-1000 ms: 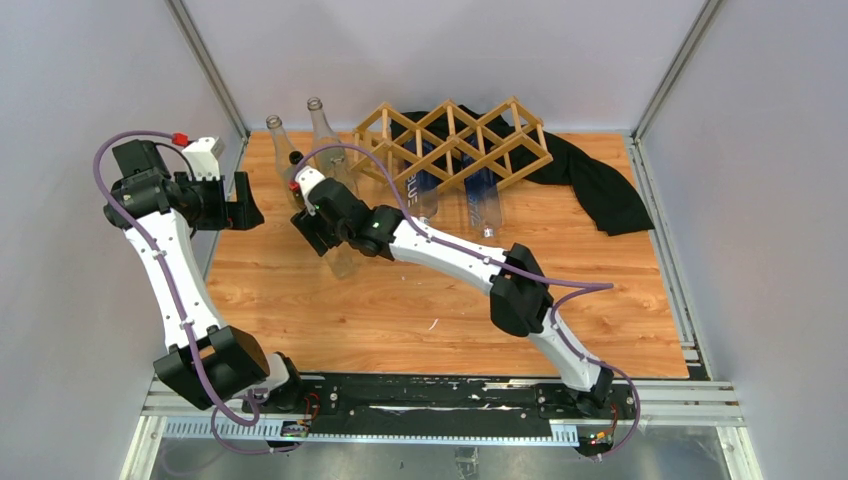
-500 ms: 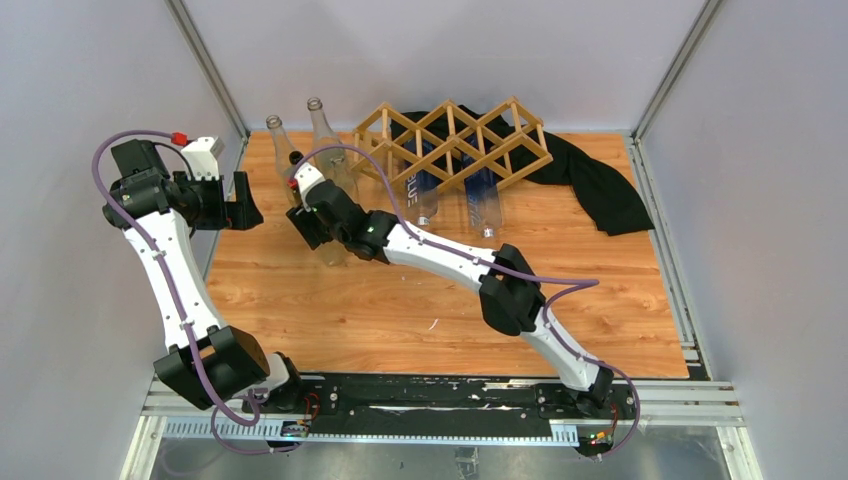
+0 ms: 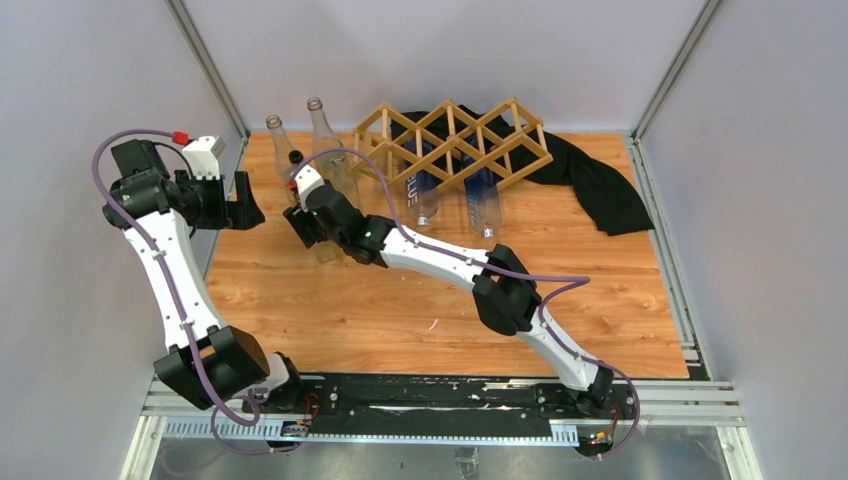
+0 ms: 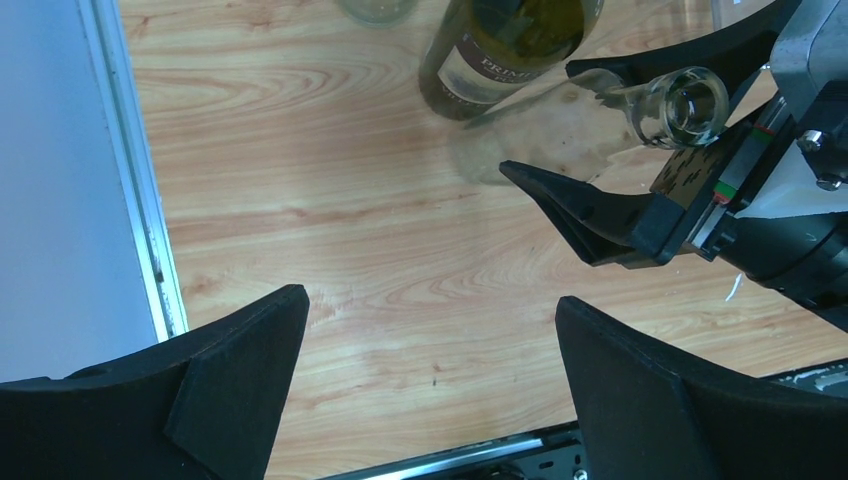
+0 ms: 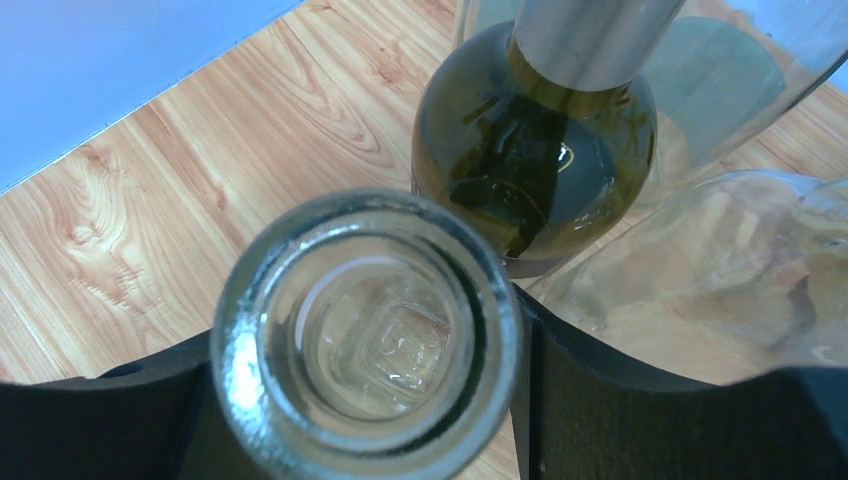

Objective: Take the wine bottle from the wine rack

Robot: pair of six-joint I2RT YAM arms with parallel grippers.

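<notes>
Desk: wood-grain top, walls on three sides.
Wine rack: upper centre of the top view, at the back of the desk. Black cloth is spread behind it and trails out to the right.
Two clear blue-labelled bottles sit in the rack's lower cells, bases pointing toward the near edge.
Right arm reaches diagonally across the desk to the upper left, and its forearm passes in front of the rack's left end.
Right hand is pinching a clear wine bottle by the body. The bottle is upright, open mouth up, off the rack and left of it. Can't tell if its base touches the desk.

Crowding around it:
- Dark green wine bottle with a foil neck stands just beside the held bottle, toward the top of the right wrist view.
- Another clear bottle is close on the right of that view.
- Two tall clear bottles stand upright at the upper left corner of the desk.

Left hand: fingers spread wide with nothing between them, hanging over bare desk by the left edge. The right hand and the bottle cluster sit at the upper right of its view.
</notes>
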